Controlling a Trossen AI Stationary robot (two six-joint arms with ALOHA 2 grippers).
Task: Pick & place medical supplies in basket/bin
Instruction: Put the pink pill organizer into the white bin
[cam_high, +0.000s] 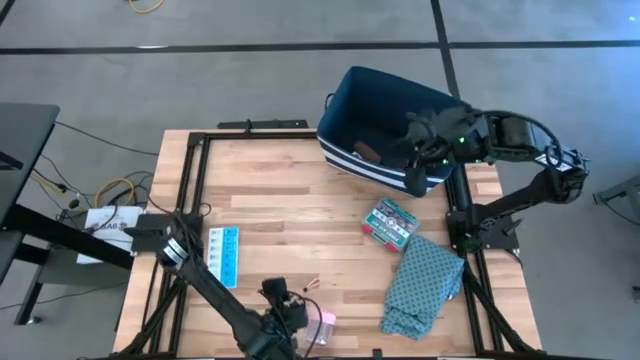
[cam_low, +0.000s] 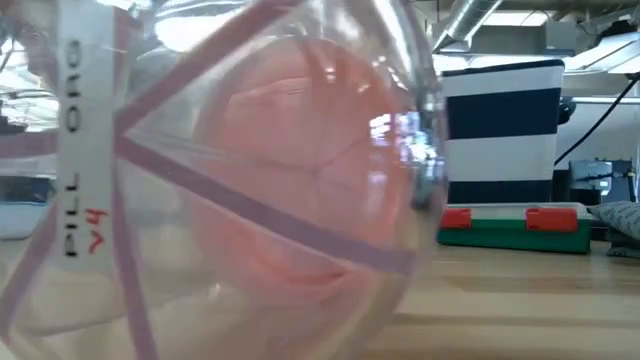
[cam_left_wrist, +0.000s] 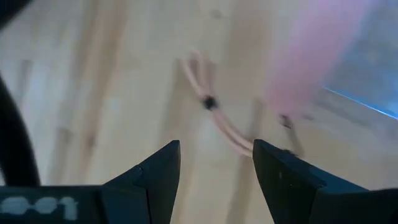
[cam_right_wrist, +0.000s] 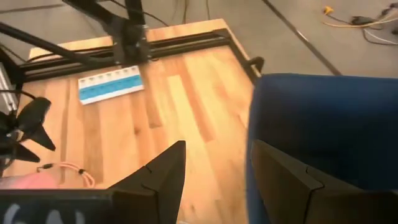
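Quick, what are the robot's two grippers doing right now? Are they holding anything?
Left gripper: open, holding nothing, low over the table near the pink item.
Right gripper: open, holding nothing, at the basket's rim.

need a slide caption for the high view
Right pincer open over the navy bin; left pincer open near the pink item; pill organizer and patterned box wait.

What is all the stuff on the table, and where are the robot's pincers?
Bin: one, navy with white stripes, far right of table; brown thing inside.
Patterned box: one, green-red, in front of bin.
Cloth: one, teal, near right.
Pill organizer: one, light blue, left side.
Pink item: one, near edge; close to the low camera.
Thin cord: one, pinkish, beside it.
Left pincer: open, near the pink item.
Right pincer: open, over the bin.
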